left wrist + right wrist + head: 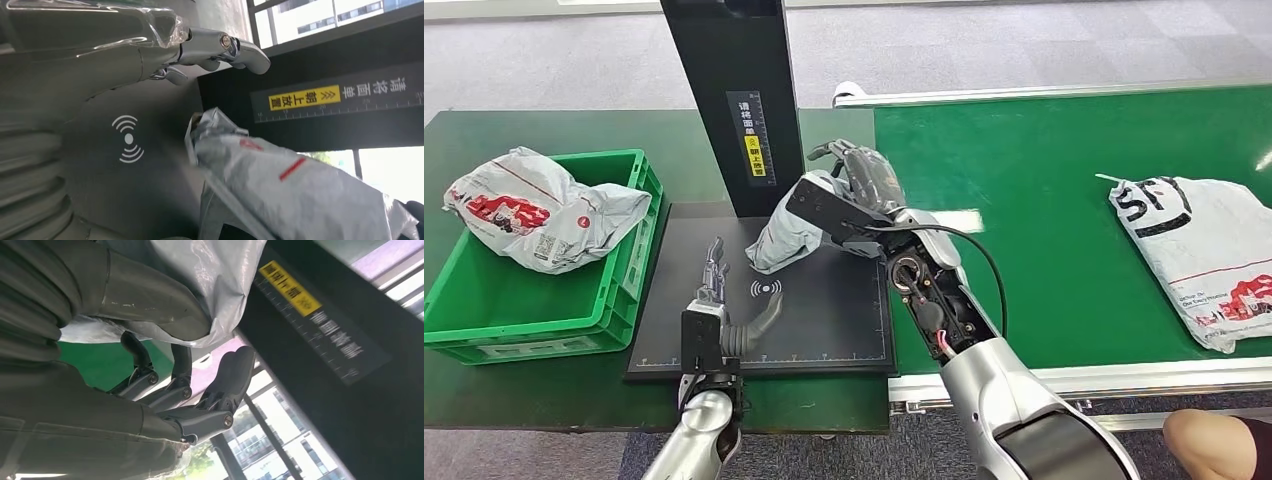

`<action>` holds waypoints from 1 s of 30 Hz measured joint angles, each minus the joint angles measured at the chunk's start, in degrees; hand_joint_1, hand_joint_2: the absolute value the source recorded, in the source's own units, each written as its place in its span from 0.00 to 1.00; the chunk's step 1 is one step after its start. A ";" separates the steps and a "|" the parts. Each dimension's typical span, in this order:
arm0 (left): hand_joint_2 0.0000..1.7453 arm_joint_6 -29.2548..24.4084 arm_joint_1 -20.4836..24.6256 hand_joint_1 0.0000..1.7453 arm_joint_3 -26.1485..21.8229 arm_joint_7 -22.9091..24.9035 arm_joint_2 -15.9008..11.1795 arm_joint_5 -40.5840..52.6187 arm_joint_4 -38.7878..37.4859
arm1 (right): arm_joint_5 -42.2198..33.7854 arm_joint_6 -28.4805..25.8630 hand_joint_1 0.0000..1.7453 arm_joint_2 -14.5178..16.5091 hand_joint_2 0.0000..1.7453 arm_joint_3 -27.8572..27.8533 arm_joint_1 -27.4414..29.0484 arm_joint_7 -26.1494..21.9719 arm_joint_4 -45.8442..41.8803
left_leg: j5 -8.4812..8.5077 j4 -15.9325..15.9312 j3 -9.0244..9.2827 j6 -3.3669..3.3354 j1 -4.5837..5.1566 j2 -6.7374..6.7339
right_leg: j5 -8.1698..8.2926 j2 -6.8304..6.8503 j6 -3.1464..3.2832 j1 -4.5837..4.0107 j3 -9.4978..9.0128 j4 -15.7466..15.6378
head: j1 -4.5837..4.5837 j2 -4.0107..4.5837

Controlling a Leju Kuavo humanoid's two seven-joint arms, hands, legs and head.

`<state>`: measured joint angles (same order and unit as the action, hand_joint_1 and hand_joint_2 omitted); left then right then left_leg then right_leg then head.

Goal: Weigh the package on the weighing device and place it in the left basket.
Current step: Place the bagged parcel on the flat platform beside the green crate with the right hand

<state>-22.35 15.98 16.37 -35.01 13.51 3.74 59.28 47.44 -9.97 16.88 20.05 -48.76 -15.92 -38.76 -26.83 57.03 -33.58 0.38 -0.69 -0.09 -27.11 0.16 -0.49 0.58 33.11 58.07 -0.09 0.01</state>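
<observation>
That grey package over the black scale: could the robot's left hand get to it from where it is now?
Probably yes. The left hand hangs open over the weighing device, with bare plate between it and the package. The right hand holds the package up by its upper end, leaving the near side free.

The package point(782, 238) was a crumpled grey plastic mailer bag with red markings, and it hung from the right hand over the back part of the scale point(824, 310), just in front of the black upright post. The scale was a flat black plate with a white wireless symbol near its middle. The basket point(629, 262) was a green plastic crate just left of the scale, with another grey-and-red bag lying in it.
</observation>
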 joint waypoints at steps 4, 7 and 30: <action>1.00 -2.08 0.15 0.00 -0.31 -0.12 0.31 -1.70 -0.12 | -1.81 0.84 1.00 1.00 1.00 1.53 -0.15 0.08 -0.16 | 0.00 0.00 0.00 0.00 0.00 -0.01 | 0.00 0.00 0.00 0.00 0.01 0.00 | -0.01 0.00; 1.00 -3.86 0.50 0.00 -1.06 -0.49 0.61 -3.92 -0.55 | -3.12 1.06 1.00 1.64 1.00 2.74 -0.41 0.17 -0.27 | 0.00 0.00 0.00 0.00 0.00 -0.01 | 0.00 0.00 0.00 0.00 0.02 0.00 | 0.01 0.00; 1.00 -9.44 3.32 0.00 -6.67 -2.19 0.15 -4.30 -3.20 | -30.39 15.41 0.00 -0.51 1.00 -0.70 5.42 -5.97 -6.85 | -0.01 0.01 0.02 0.01 0.00 -0.02 | 0.00 0.00 0.00 0.00 0.01 0.00 | 0.00 0.02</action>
<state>-31.79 19.30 9.70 -37.20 13.67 -0.56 56.07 17.05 5.44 16.37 19.35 -43.34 -21.89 -45.61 -26.84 57.04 -33.56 0.39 -0.69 -0.11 -27.11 0.16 -0.49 0.58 33.12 58.07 -0.09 0.02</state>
